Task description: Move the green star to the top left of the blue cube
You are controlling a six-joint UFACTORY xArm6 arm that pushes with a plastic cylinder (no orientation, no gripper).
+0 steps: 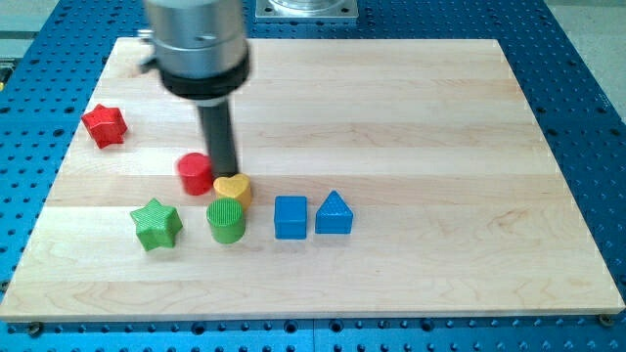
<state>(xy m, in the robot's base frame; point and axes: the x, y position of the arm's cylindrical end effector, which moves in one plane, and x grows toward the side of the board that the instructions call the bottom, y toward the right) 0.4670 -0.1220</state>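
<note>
The green star (156, 224) lies on the wooden board at the view's lower left. The blue cube (290, 217) sits to its right, past a green cylinder (226, 221). My tip (224, 173) stands above the gap between them, between a red cylinder (196, 173) on its left and a yellow heart (233, 188) just below and to its right. The tip is up and to the right of the green star, apart from it.
A blue triangle (334, 214) sits against the blue cube's right side. A red star (105, 125) lies at the view's left edge of the board (411, 117). A blue perforated table surrounds the board.
</note>
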